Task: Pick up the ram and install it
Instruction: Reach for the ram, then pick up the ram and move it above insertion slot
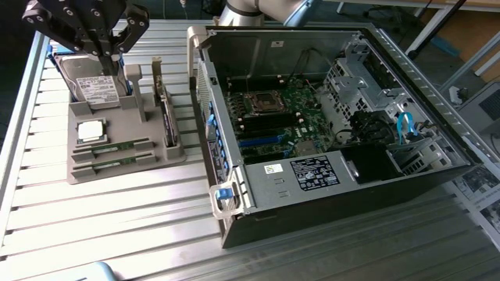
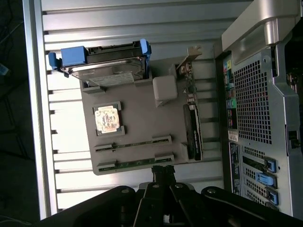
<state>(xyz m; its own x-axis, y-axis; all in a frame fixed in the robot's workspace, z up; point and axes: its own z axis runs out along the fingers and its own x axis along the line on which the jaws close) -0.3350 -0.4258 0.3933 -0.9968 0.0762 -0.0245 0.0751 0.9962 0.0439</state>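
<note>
Slatted tbl (image 1: 117,216): ram (image 1: 117,147) in gray tray (image 1: 156,155), well apart fr closed, empty claw (image 1: 109,58).

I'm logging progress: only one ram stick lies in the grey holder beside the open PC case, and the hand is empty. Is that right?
Not quite: the exterior view shows two, one ram beside a second ram, in the grey holder. The holder does stand beside the open PC case, and the hand is empty.
</note>
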